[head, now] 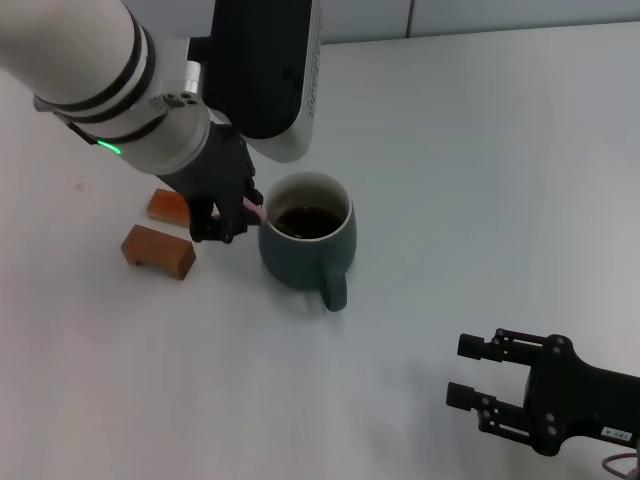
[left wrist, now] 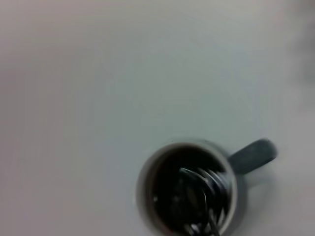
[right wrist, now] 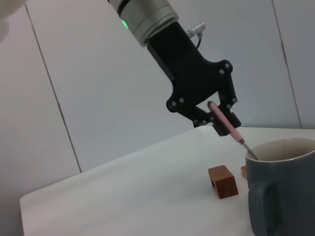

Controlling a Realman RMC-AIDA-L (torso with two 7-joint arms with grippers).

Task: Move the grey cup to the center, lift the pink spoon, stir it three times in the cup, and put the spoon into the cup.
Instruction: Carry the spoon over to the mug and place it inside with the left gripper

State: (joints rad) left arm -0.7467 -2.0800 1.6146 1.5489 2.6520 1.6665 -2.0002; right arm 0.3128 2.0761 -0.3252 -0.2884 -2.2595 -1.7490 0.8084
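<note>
My right gripper waited nearest to me, low over the bare table and well apart from the work, its fingers spread with nothing between them. Farther out, roughly in the middle of the table, stood the grey cup, upright, its handle turned toward me and dark liquid inside. Just beyond its rim on my left side was my left gripper, its fingers pinching the pink spoon by the handle; the spoon slanted down so that its metal neck crossed the rim and its bowl sat in the liquid. I judged the cup's move to the center already done and the spoon lifted, so the step in hand was the stirring, or the very end of it. The next move called for small circles kept inside the rim, gentle enough not to knock the cup or slop the liquid, and then opening the fingers to let the spoon rest against the wall of the cup. How many turns were complete I could not tell. The spoon's tip was lost under the dark liquid, and from above my own wrist hid most of the pink handle. To the left of the cup, beside my left gripper, two wooden blocks lay untouched, the far one partly covered by the gripper.
</note>
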